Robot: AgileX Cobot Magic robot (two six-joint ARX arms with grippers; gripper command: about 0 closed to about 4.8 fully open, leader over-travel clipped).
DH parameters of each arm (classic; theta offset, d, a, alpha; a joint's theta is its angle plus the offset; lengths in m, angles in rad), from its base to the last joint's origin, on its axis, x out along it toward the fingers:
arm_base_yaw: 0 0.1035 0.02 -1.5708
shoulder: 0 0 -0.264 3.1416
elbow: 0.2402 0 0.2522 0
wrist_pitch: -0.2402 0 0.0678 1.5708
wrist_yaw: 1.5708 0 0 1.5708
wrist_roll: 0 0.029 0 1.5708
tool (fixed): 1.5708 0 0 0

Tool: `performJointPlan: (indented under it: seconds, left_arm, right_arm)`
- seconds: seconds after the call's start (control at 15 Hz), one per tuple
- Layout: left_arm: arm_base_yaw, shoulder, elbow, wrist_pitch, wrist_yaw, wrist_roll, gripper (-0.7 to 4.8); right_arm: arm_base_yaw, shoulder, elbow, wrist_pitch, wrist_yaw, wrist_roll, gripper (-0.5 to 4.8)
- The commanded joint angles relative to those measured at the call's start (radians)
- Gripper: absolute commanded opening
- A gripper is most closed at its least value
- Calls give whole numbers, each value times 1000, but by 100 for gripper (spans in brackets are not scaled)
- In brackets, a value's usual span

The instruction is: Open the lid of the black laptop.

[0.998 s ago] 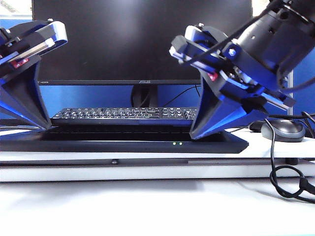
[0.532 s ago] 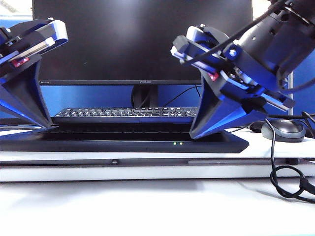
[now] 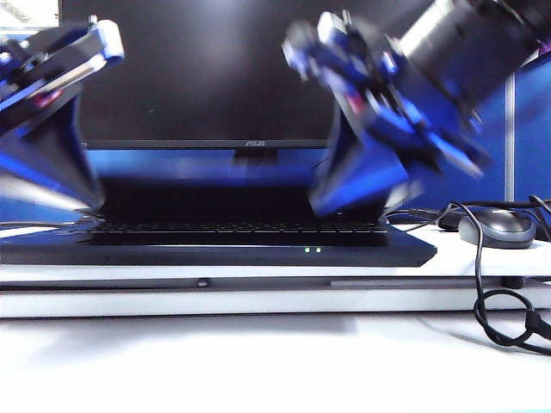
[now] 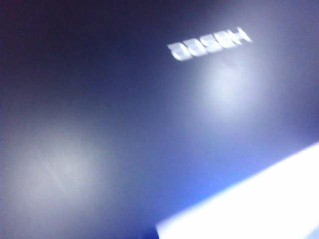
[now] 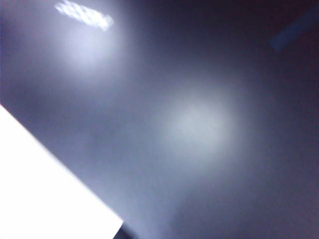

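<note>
Exterior view shows the black laptop (image 3: 215, 245) lying wide across the white surface (image 3: 258, 361), green LEDs lit on its front edge, in front of the ASUS monitor (image 3: 250, 73). Its lid (image 3: 215, 200) stands partly raised, a dark blurred band above the white-lettered keys, tilted well short of upright. Left tool (image 3: 82, 202) sits at the lid's left end and right tool (image 3: 344, 202) toward its right end; both are motion-blurred, and their jaws are closed, though whether on the panel edge cannot be told. Both arms slope down steeply from above and from the outer sides, wrists high. Left wrist view is filled by the lid's matte dark outer face (image 4: 124, 124) with its pale logo; right wrist view shows the same face (image 5: 199, 124) with soft light reflections; no fingers appear in either. Judgement: the panel is thin, stiff but prone to flex and houses a fragile screen, with a smooth, likely slippery face; hold is best taken at the free edge near both corners, lifting evenly against the hinge. A mouse (image 3: 495, 228) lies to the right, clear of the work.
</note>
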Motion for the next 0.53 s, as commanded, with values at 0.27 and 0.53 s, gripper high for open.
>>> performJointPlan:
  seconds: [0.27,0.53]
  left_arm:
    - [8,-4,109,148,-96,49,-4]
    - [8,-4,158,169,-97,68,-4]
  right_arm:
    - [-36,-8,90,78,61,-35,-1]
    - [-51,-21,132,59,63,-60,-1]
